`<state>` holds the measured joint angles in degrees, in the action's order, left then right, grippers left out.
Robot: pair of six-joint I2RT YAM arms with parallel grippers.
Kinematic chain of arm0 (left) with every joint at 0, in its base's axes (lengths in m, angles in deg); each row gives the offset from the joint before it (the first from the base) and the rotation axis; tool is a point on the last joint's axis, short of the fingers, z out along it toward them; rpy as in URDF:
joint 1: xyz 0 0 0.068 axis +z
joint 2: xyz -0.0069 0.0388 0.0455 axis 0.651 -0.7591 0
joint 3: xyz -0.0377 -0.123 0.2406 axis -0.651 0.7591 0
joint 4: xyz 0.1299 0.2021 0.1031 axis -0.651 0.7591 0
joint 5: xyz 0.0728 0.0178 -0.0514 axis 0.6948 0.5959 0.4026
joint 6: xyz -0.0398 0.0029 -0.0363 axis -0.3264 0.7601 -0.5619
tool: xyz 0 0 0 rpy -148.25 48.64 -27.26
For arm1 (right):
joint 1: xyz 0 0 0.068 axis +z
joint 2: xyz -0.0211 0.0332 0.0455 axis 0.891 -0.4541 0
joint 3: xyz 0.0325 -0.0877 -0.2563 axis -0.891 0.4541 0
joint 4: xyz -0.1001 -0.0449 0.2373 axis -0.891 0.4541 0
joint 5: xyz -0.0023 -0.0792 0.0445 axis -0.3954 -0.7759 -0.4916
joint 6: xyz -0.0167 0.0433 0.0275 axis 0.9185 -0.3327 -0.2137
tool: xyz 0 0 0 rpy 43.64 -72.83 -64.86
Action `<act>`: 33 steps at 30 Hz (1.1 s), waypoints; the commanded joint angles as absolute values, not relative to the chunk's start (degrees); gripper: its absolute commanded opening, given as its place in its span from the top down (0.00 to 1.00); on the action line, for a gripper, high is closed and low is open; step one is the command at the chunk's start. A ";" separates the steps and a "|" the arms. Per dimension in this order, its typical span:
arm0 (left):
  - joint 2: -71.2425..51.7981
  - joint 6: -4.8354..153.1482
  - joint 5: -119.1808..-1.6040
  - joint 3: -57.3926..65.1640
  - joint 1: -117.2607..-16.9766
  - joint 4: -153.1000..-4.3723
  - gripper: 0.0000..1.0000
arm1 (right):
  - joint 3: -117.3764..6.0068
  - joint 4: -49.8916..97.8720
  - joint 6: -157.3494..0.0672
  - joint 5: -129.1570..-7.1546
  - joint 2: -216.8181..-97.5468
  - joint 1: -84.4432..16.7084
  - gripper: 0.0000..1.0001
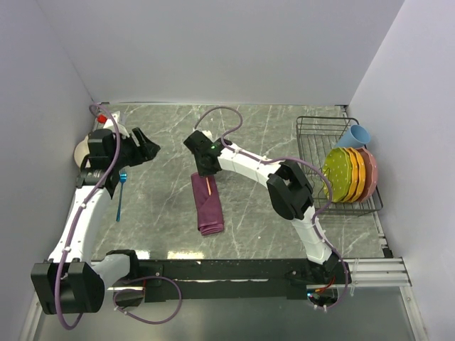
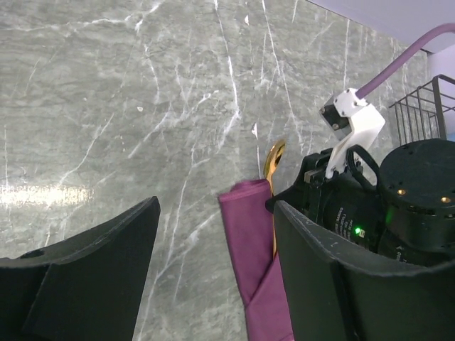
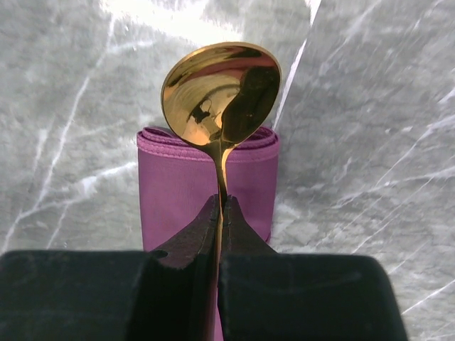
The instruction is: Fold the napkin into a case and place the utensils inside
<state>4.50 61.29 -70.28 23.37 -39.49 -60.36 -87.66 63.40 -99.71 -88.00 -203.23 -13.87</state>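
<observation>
My right gripper (image 3: 220, 213) is clenched tight on the thin handle of the gold spoon (image 3: 220, 92). In the wrist view the spoon's bowl stands out at 12 o'clock from the fingertips, shiny face toward the camera, over the far folded end of the maroon case (image 3: 178, 185). The lower part of the handle is tucked into the fold.

From overhead, the case is a long narrow strip near the middle of the table (image 1: 270, 142), running roughly 12 to 6 o'clock, with the right gripper over its 12 o'clock end.

My left gripper (image 2: 215, 206) has its jaws released and wide, grasping nothing. It hangs above the marble at about 10 o'clock from the case, pointing toward it.

The blue fork (image 1: 121, 192) lies flat on the table at 6 o'clock from the left gripper, well apart from the case. A cream plate (image 1: 82, 150) shows partly behind the left arm. At 3 o'clock a wire rack (image 1: 313, 128) holds coloured plates (image 1: 348, 174) on edge and a blue cup (image 1: 355, 135).
</observation>
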 commanded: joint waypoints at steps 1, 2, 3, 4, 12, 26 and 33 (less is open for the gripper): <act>5.92 62.27 -71.55 23.76 -38.95 -60.46 0.29 | -86.84 65.76 -102.06 -86.96 -201.26 -13.34 1.00; 5.92 62.36 -71.64 23.85 -38.86 -60.55 0.29 | -86.58 65.93 -102.23 -86.52 -201.00 -13.34 1.00; 6.01 62.27 -71.73 23.93 -38.86 -60.55 0.29 | -86.31 66.11 -102.32 -86.35 -200.82 -13.34 1.00; 5.92 62.36 -71.64 24.02 -38.77 -60.46 0.28 | -86.05 66.20 -102.50 -86.34 -200.64 -13.34 1.00; 6.09 63.32 -72.17 24.11 -38.33 -59.06 0.29 | -85.52 69.18 -104.08 -84.41 -200.12 -13.42 0.99; -16.19 65.79 -100.91 23.06 -37.19 -70.11 0.42 | -85.43 69.54 -105.84 -82.30 -200.55 -14.04 0.95; -31.07 58.42 -106.44 21.12 -37.37 -83.91 0.58 | -86.31 69.71 -105.67 -81.60 -200.64 -14.30 0.95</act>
